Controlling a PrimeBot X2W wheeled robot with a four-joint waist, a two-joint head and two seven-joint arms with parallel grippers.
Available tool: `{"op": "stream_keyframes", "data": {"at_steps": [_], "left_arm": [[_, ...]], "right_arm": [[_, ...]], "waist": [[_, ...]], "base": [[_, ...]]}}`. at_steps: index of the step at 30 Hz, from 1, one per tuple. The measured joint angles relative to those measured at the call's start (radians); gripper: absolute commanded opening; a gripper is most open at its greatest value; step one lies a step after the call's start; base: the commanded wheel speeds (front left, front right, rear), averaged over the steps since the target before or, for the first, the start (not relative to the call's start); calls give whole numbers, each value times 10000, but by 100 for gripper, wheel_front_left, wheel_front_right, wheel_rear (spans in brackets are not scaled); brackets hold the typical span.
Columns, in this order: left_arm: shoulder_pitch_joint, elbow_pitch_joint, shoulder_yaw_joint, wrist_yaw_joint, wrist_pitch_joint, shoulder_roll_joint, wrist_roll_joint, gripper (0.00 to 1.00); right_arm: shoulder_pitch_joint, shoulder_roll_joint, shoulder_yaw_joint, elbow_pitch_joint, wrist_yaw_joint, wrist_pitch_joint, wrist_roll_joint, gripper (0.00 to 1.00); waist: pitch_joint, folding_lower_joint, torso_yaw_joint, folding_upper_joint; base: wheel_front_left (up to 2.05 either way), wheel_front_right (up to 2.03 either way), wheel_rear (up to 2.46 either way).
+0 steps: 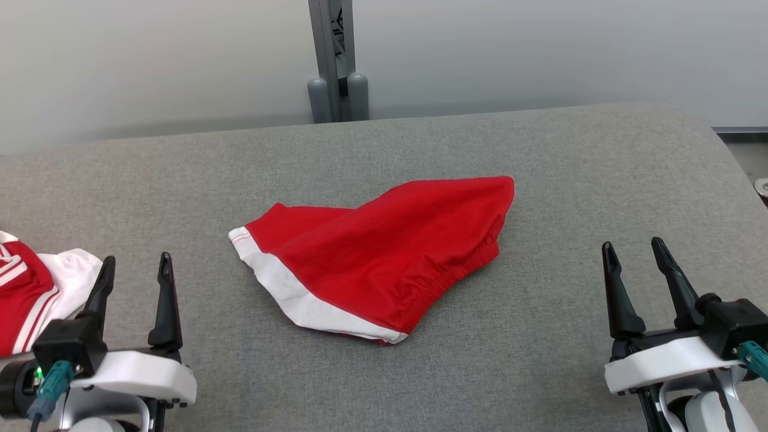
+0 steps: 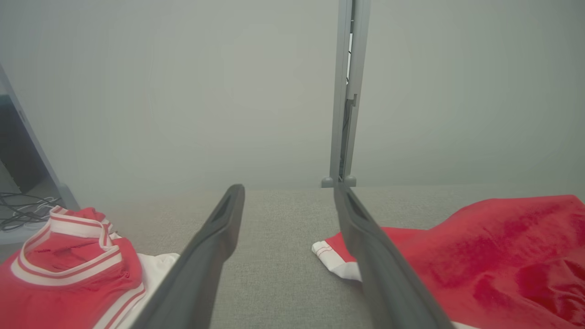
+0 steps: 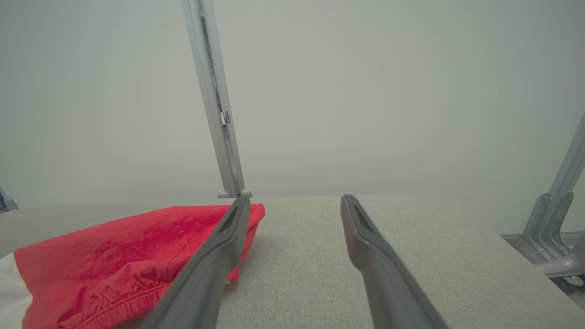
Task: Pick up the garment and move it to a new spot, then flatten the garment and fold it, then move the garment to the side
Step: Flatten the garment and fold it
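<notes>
A red garment (image 1: pixel 384 258) with a white hem band and an elastic waistband lies crumpled in the middle of the grey table (image 1: pixel 540 156). My left gripper (image 1: pixel 137 264) stands open at the lower left, well to the left of the garment and touching nothing. My right gripper (image 1: pixel 635 249) stands open at the lower right, apart from the garment's waistband end. In the left wrist view the garment (image 2: pixel 493 260) lies to the right of my left gripper (image 2: pixel 289 192). From the right wrist the garment (image 3: pixel 123 256) lies to the left of my right gripper (image 3: pixel 296 201).
Another red and white garment (image 1: pixel 27 288) lies at the table's left edge, just beside my left gripper, also seen from the left wrist (image 2: pixel 68 269). A grey metal post (image 1: pixel 336 60) stands behind the table's far edge. The table's right corner is rounded.
</notes>
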Motion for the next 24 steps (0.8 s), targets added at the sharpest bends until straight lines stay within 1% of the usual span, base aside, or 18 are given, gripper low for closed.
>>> {"op": "stream_keyframes", "data": {"at_steps": [1,4,7,11,13,16,19,24], "left_arm": [[-141,-12,-54,-69,290,23,-92,100],[-617,-6,-161,-307,688,142,-163,100],[-1389,343,-443,-759,1714,286,-468,100],[-2642,1120,-510,-1348,2878,476,-1012,100],[-3245,1651,-591,-1682,3386,470,-1277,100],[-4061,2694,-727,-2056,4004,420,-1597,100],[-4766,3779,-786,-2313,4370,349,-1751,100],[-5536,5388,-890,-2734,4531,132,-1933,100]], "right_arm": [[-81,2,25,-33,0,2,2,100],[-167,2,61,-75,0,0,10,100],[-305,-2,163,-117,0,-2,56,100],[-536,2,330,-151,0,-17,86,100],[-665,0,359,-176,0,-56,104,100],[-840,0,435,-151,0,-123,146,100],[-1034,2,585,-104,0,-161,194,100],[-1311,0,723,-10,0,-249,221,100]], "waist": [[93,0,15,0],[293,0,7,0],[561,0,-4,0],[991,0,-96,0],[1244,0,-166,0],[1644,0,-273,0],[2017,0,-393,0],[2492,0,-635,0]], "base": [[0,0,0],[0,0,0],[0,0,0],[0,0,0],[0,0,0],[0,0,0],[0,0,0],[0,0,0]]}}
